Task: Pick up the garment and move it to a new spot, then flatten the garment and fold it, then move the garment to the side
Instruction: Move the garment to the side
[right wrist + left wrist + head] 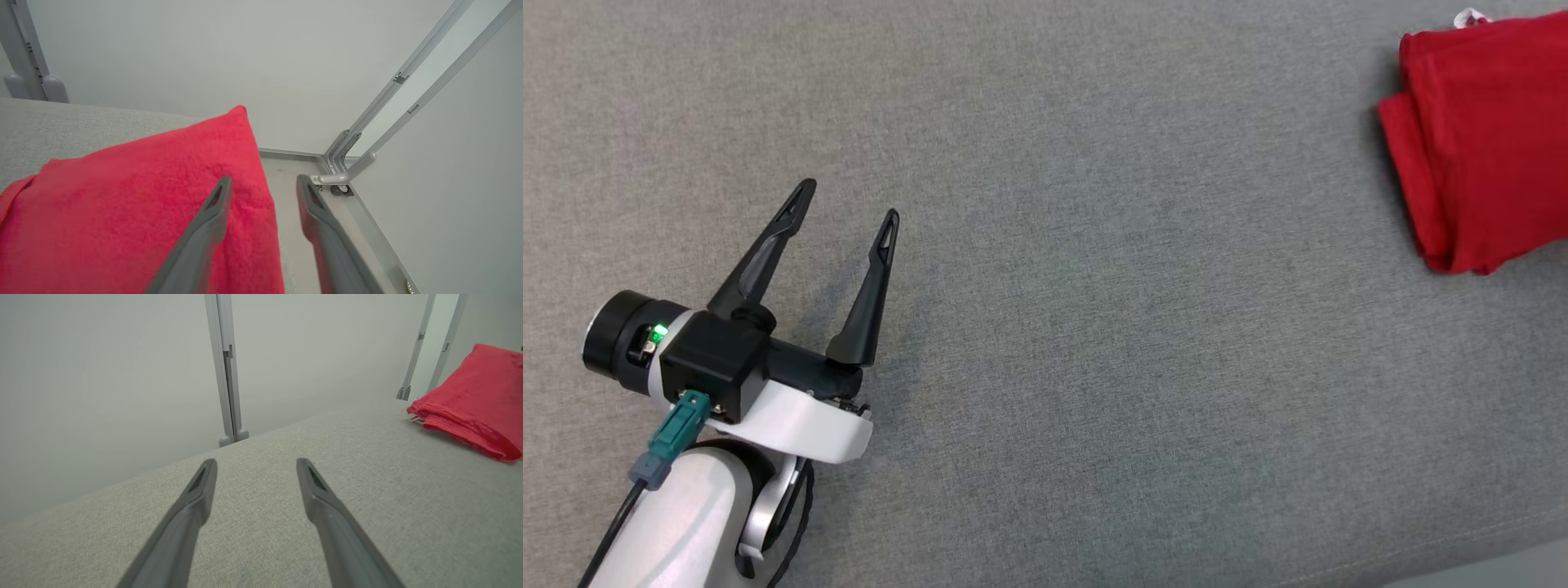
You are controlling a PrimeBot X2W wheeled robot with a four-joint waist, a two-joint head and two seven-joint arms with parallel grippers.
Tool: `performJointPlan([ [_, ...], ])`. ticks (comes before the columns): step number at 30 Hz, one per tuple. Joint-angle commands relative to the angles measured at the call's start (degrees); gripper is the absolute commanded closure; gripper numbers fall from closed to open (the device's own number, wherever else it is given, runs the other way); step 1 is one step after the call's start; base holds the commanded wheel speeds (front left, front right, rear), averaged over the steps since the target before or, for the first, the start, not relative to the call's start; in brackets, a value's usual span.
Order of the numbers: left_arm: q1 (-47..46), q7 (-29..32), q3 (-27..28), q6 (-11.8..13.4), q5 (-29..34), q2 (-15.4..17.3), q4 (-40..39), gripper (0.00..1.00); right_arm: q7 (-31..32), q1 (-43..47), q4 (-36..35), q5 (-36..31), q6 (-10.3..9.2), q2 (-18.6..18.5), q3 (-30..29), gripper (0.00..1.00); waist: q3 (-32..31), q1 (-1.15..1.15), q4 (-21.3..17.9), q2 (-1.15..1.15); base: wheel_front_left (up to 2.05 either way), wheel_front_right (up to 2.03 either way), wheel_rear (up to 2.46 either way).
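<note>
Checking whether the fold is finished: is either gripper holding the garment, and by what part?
Nothing is held. Left gripper open, away from the garment; right gripper open at its edge.

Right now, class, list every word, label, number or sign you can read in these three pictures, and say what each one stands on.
No text can be read in any of the views.
The small white tag on the folded red garment is too small to show any print.
The left gripper has a green light by its wrist and no lettering.
The grey fabric surface and the metal posts have no markings.
</note>
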Motion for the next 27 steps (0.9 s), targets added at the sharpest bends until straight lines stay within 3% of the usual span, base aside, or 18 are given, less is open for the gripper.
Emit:
performJointPlan([
  [1, -1.1, 0.3, 0.2, 0.2, 0.5, 0.5, -0.7, 0.00, -1.6, -0.9, 1.9, -0.7, 0.00, 0.8, -0.3, 0.00, 1.2, 0.00, 0.1, 0.00, 0.00, 0.00, 0.00],
  [6, -0.6, 0.9, 0.3, 0.1, 0.0, 1.1, -1.4, 0.00, -4.8, -1.2, 6.9, -0.8, -0.01, 4.6, -3.1, 0.00, 1.2, 0.00, -0.5, 0.00, 0.00, 0.00, 0.00],
  [10, 0.6, 0.6, 0.7, 0.8, -0.7, 1.1, -1.0, 0.00, -5.7, 1.5, 6.3, -0.3, -0.01, 7.9, -5.9, 0.00, -0.4, 0.00, -1.0, 0.00, 0.00, 0.00, 0.00],
  [19, 4.8, -1.6, 2.1, 2.4, -3.1, 0.1, 1.1, 0.00, -5.7, 16.2, -11.6, -4.3, -0.01, 15.7, -16.5, 0.00, -6.8, 0.00, -1.2, 0.00, 0.00, 0.00, 0.00],
  [27, 9.0, -3.7, 3.4, 4.0, -5.5, -1.2, 3.3, 0.00, -5.7, 29.3, -25.7, -8.8, -0.01, 23.7, -20.2, 0.00, -12.7, 0.00, 0.8, 0.00, 0.00, 0.00, 0.00],
])
